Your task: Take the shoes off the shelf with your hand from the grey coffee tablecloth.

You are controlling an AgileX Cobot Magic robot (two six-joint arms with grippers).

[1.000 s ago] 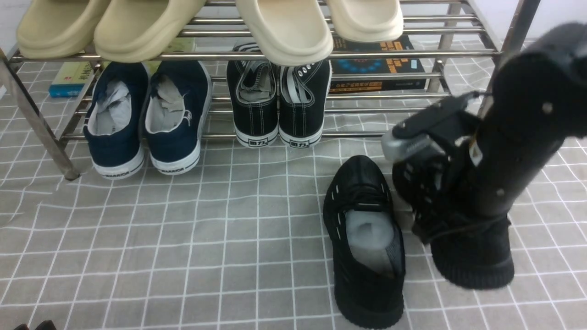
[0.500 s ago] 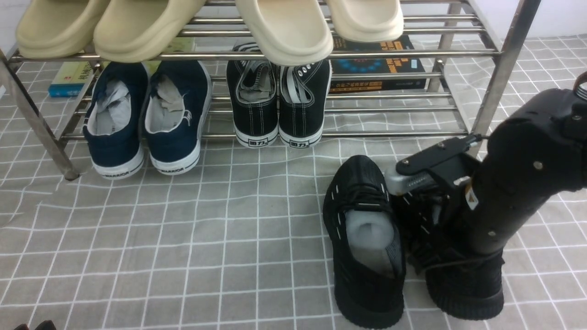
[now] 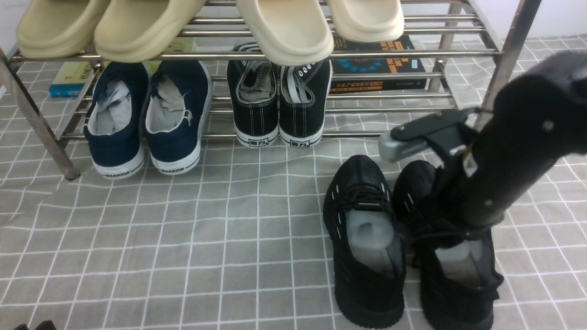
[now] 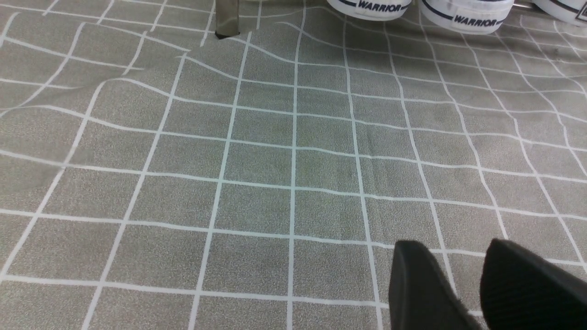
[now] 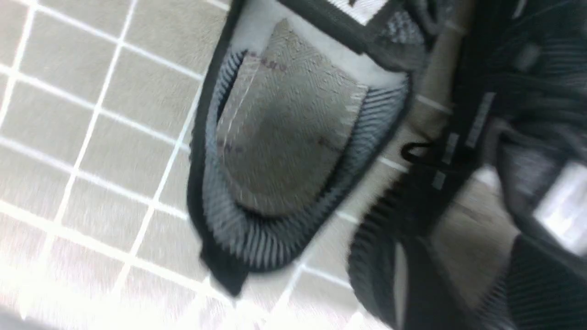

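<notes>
Keeps the right hand (image 3: 403, 151) about as high as a moment ago and holds it wide open, empty, just above the shoes (image 3: 362, 215). Leaves both shoes side by side on the grey cloth (image 3: 183, 238), just in front of the shelf (image 3: 367, 54). Holds the left hand (image 4: 463, 284) a little open and empty.

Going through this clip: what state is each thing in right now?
left knit shoe: upright on the tablecloth, off the shelf.
right knit shoe: upright beside it, under the right gripper.
right gripper: over that shoe, open or shut unclear.
left gripper: open, empty.
navy sneakers: on the shelf's lower tier.
canvas sneakers: same tier.
</notes>
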